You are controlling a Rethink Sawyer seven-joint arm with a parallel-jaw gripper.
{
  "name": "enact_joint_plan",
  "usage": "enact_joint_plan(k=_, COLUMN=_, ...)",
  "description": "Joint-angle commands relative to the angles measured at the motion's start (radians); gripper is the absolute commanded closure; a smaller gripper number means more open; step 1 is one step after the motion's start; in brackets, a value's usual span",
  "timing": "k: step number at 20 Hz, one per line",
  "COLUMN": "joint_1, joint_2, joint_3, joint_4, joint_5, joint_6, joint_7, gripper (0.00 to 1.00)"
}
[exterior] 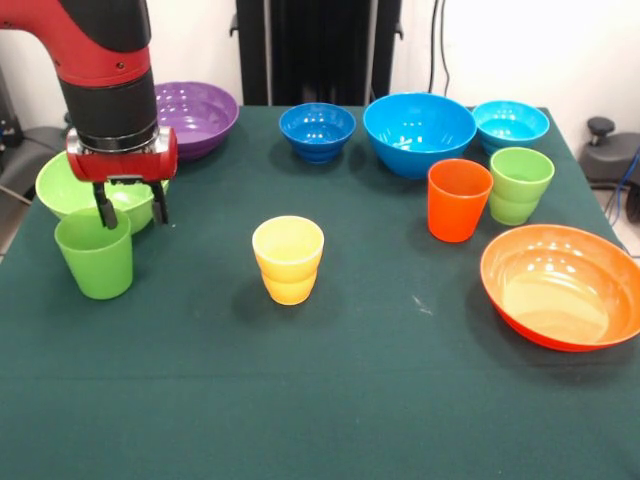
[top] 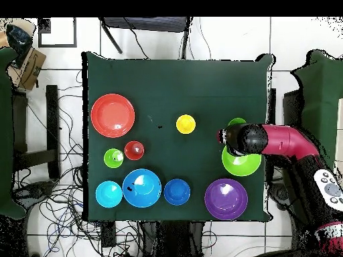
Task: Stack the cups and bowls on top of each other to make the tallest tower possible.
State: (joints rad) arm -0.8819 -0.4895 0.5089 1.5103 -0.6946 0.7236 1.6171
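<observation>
My gripper (exterior: pixel 131 215) is open and empty, its fingers (exterior: pixel 104 212) hanging just above the rim of the plain green cup (exterior: pixel 93 258) at the table's left. The lime green bowl (exterior: pixel 58 187) sits right behind it. The yellow cup (exterior: pixel 288 260) stands mid-table. The orange cup (exterior: pixel 459 200) and light green cup (exterior: pixel 520 185) stand together at the right. The purple (exterior: pixel 200 115), dark blue (exterior: pixel 317 130), large blue (exterior: pixel 419 132) and turquoise (exterior: pixel 510 125) bowls line the far edge. The orange bowl (exterior: pixel 560 285) sits at the near right. Nothing is stacked.
In the overhead view my arm (top: pixel 281 142) reaches in from the right edge, covering part of the green cup (top: pixel 236 122) and lime green bowl (top: pixel 242 166). The green table cloth (exterior: pixel 320 400) is bare in front. Cables lie on the floor around the table.
</observation>
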Motion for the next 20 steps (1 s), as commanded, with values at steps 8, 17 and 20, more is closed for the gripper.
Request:
enact_joint_plan(k=8, joint_1=-0.005, joint_2=0.077, joint_3=0.08, joint_4=-0.036, joint_5=-0.059, joint_6=-0.066, joint_7=-0.211, gripper=1.0)
enact_joint_plan(k=17, joint_1=-0.003, joint_2=0.074, joint_3=0.081, joint_4=-0.039, joint_5=-0.062, joint_6=-0.041, joint_7=-0.202, gripper=1.0)
enact_joint_plan(k=20, joint_1=-0.002, joint_2=0.07, joint_3=0.08, joint_4=-0.037, joint_5=-0.062, joint_6=-0.039, joint_7=-0.195, gripper=1.0)
